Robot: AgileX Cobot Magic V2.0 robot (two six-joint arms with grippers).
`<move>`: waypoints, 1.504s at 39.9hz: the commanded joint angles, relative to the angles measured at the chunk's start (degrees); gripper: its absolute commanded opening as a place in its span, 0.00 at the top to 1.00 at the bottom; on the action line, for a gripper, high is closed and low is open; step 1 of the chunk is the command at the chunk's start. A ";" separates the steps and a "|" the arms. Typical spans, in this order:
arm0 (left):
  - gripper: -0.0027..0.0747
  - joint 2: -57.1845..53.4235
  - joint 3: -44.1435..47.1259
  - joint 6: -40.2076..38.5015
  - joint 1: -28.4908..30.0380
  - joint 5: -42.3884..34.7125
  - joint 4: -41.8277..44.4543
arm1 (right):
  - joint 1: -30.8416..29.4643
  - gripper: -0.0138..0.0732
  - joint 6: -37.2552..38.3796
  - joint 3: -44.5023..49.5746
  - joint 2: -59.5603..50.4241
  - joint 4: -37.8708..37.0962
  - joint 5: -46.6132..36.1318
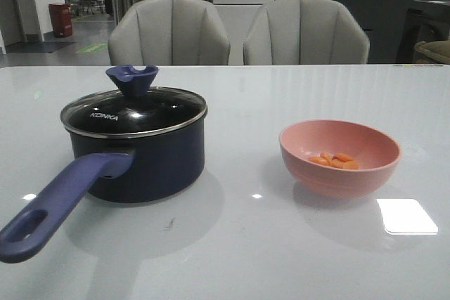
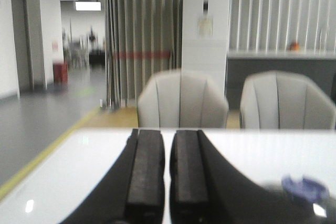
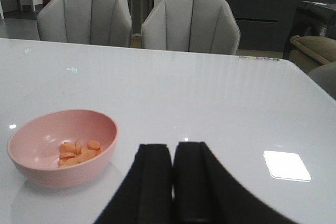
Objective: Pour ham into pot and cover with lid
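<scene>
One pot (image 1: 144, 156), one lid (image 1: 133, 112) and one pink bowl (image 1: 339, 155) stand on the white table (image 1: 239, 244) in the front view; the lid sits on the pot, and several ham slices (image 1: 334, 161), too overlapped to count, lie in the bowl, well apart from the pot. Neither gripper appears here.

Left wrist view: left gripper (image 2: 167, 174) closed on nothing, lid knob beside it.

Right wrist view: right gripper (image 3: 172, 182) closed, empty; bowl with ham near it, apart.

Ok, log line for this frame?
lid on pot | ham in pink bowl | left gripper shut | right gripper shut
</scene>
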 commanded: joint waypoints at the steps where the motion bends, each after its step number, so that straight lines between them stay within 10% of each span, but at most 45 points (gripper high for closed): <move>1: 0.80 6.07 -5.87 -0.48 0.10 5.20 -2.26 | -0.28 0.66 0.07 -0.26 -1.16 -0.56 -4.64; 23: 0.76 11.86 -7.72 -0.48 0.10 8.63 -5.95 | -0.28 0.66 0.07 -0.26 -1.16 -0.56 -4.64; 36: 0.16 17.50 -12.92 -0.48 0.10 13.93 -4.61 | -0.28 0.66 0.07 -0.26 -1.16 -0.56 -4.64; 60: 0.16 54.48 -46.01 -0.48 -5.50 34.61 -5.39 | -0.28 0.66 0.07 -0.26 -1.16 -0.56 -4.64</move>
